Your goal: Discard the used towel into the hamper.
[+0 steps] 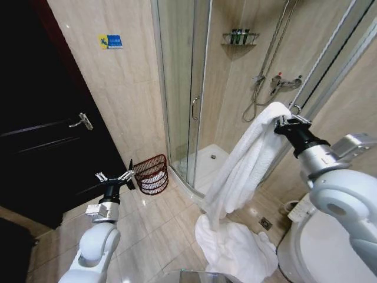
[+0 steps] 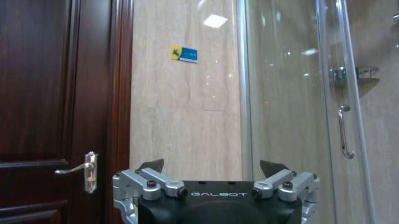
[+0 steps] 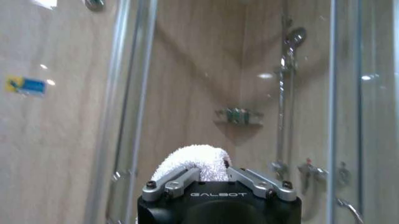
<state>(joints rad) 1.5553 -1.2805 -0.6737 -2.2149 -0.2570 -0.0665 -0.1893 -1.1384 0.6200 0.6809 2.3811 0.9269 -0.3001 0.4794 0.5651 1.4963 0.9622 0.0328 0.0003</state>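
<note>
Door [image 1: 41, 135]: dark wood with a metal lever handle, at the far left.
Left gripper [image 1: 113, 176]: raised low over the floor tiles, fingers spread wide, grasping nothing.
Hamper [image 1: 151, 173]: reddish-brown openwork basket on the floor against the wall, just beside the shower enclosure [image 1: 182, 88]; something white lies inside.
Towel [image 1: 247, 159]: white, hanging from the right gripper, lower end pooled on the floor.
Right gripper [image 1: 287, 125]: held high, clenched on the towel's top.
</note>
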